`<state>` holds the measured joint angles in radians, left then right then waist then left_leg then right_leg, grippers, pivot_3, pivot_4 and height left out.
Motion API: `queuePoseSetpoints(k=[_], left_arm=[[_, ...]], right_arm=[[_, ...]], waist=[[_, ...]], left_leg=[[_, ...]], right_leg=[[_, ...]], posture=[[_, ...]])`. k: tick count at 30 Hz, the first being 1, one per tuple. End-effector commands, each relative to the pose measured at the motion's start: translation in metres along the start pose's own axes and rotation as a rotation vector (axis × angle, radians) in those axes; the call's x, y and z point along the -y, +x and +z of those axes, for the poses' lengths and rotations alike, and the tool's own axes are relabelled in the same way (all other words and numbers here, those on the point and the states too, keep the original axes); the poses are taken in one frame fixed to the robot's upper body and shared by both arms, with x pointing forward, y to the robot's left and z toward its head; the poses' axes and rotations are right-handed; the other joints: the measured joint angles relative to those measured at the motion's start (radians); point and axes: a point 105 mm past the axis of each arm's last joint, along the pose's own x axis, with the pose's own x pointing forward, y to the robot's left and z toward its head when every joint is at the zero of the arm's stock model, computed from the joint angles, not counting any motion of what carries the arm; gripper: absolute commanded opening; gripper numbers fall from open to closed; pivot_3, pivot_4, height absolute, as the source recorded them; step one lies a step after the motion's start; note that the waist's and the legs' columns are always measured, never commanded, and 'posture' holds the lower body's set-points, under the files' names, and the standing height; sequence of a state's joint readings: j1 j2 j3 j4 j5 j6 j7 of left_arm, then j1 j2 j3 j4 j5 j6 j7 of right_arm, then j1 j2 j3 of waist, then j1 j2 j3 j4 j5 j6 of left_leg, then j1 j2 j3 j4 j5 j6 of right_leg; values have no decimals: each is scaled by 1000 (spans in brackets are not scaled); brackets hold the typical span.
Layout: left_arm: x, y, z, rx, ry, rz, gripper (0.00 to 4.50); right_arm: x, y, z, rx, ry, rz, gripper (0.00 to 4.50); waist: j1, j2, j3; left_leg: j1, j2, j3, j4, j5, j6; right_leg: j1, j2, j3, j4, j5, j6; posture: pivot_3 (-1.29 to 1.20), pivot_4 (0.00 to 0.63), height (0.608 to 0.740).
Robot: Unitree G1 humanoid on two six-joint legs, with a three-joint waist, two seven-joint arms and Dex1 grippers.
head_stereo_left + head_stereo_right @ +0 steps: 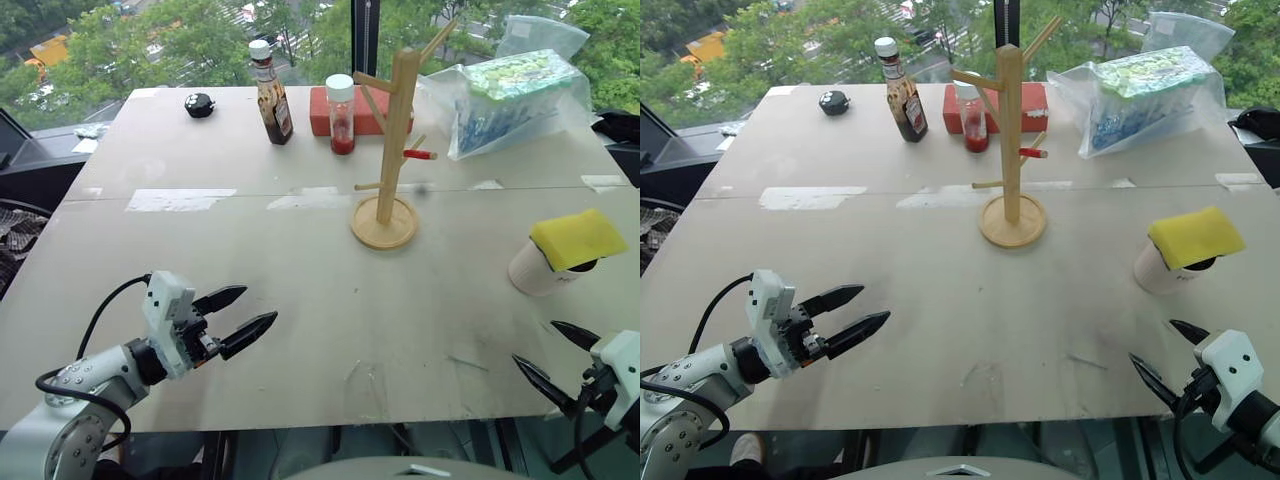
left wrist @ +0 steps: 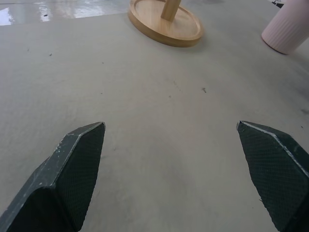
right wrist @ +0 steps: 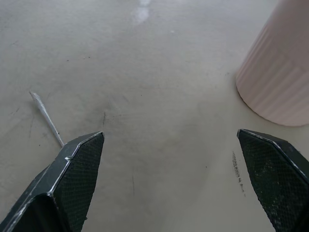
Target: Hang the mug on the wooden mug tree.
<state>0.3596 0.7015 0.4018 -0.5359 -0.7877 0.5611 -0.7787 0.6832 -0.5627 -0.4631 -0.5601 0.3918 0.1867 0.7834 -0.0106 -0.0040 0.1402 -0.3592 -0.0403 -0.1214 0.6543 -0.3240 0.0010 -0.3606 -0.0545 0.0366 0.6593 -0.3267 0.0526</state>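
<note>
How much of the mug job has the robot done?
Nothing looks done: the mug stands on the table with a yellow sponge on top, apart from the wooden mug tree. Nothing is in hand: the left gripper and right gripper are open, empty. Left: grab and hang it.

The left arm (image 1: 95, 375) reaches in from the near left corner, its white wrist block angled forward and toward the right. The left gripper (image 1: 243, 315) hovers low with its two black fingers spread apart, nothing between them. The right arm (image 1: 620, 385) comes in at the near right corner, angled forward and toward the left. The right gripper (image 1: 550, 358) also has its fingers wide apart and holds nothing.
</note>
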Motion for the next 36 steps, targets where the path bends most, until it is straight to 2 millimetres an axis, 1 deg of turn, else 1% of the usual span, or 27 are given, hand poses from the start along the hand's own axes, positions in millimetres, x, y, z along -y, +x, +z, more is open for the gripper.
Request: queuePoseSetpoints(k=[1,4,6,9,10,11,12,14,16,18,22,24,28,32,36], left_arm=[[4,8,11,25,38,-41,4480],[9,23,22,50,68,-74,4480],[16,31,28,69,100,-113,4480],[29,41,30,63,105,-205,4480],[34,44,38,157,58,-235,4480],[37,46,46,234,64,-260,4480],[47,45,45,223,96,-355,4480],[57,43,43,186,164,-472,4480],[61,41,48,199,156,-569,4480],[63,41,53,209,171,-641,4480],[62,46,58,213,191,-710,4480],[62,47,60,210,198,-743,4480],[62,50,67,222,207,-791,4480],[62,50,70,225,207,-799,4480],[63,49,70,209,260,-774,4480]], right_arm=[[0,2,7,38,-37,-23,4479],[2,8,11,80,-31,-77,4479],[2,11,19,129,-48,-101,4479],[-1,19,29,163,-98,-113,4479],[-2,23,34,173,-112,-115,4479],[-3,26,39,188,-109,-117,4479],[-7,28,46,210,-94,-105,4479],[-17,30,53,199,-92,-82,4479],[-17,28,58,153,-157,-166,4479],[-17,21,65,144,-199,-256,4479],[-18,13,78,172,-173,-371,4479],[-13,10,83,197,-171,-424,4479],[9,10,101,248,-183,-511,4479],[20,13,106,225,-176,-527,4479],[32,19,112,179,-171,-547,4479]], waist=[[1,0,0],[6,0,-1],[4,0,-1],[-2,1,-1],[-5,1,-1],[-6,2,-1],[-6,2,-2],[-4,1,-2],[-1,3,-3],[8,5,-3],[0,4,-4],[-6,4,-4],[-11,3,-4],[-4,3,-4],[-7,4,-4]], left_leg=[[0,0,0,0,0,0],[0,0,-1,1,0,0],[0,0,-1,3,0,0],[0,0,0,3,0,0],[0,0,0,3,0,0],[0,0,0,3,0,0],[0,0,1,3,0,0],[-1,0,0,5,0,0],[-1,0,-1,5,0,0],[-1,0,-2,5,0,0],[-2,-1,-2,7,0,0],[-1,-1,-2,8,0,0],[-1,-1,0,11,0,0],[-2,-1,-3,12,0,0],[-2,-1,-2,12,0,0]], right_leg=[[0,0,0,0,0,0],[0,0,-2,1,0,0],[0,0,-1,2,0,0],[0,0,-1,3,0,0],[0,0,0,3,0,0],[0,1,0,3,0,0],[-1,0,1,2,0,0],[-1,1,-1,4,0,0],[-1,2,-1,4,0,0],[-1,1,-2,4,0,0],[0,1,-3,4,0,0],[0,1,-3,5,0,0],[0,2,-4,6,0,1],[0,2,-6,8,0,0],[0,2,-6,8,0,0]], posture=[[0,150,740],[0,150,740],[0,150,740],[0,150,740],[0,150,740],[0,150,740],[0,150,740],[0,150,740],[0,150,740],[0,150,740],[0,150,740],[0,150,740],[0,150,740],[0,150,740],[0,150,740]])
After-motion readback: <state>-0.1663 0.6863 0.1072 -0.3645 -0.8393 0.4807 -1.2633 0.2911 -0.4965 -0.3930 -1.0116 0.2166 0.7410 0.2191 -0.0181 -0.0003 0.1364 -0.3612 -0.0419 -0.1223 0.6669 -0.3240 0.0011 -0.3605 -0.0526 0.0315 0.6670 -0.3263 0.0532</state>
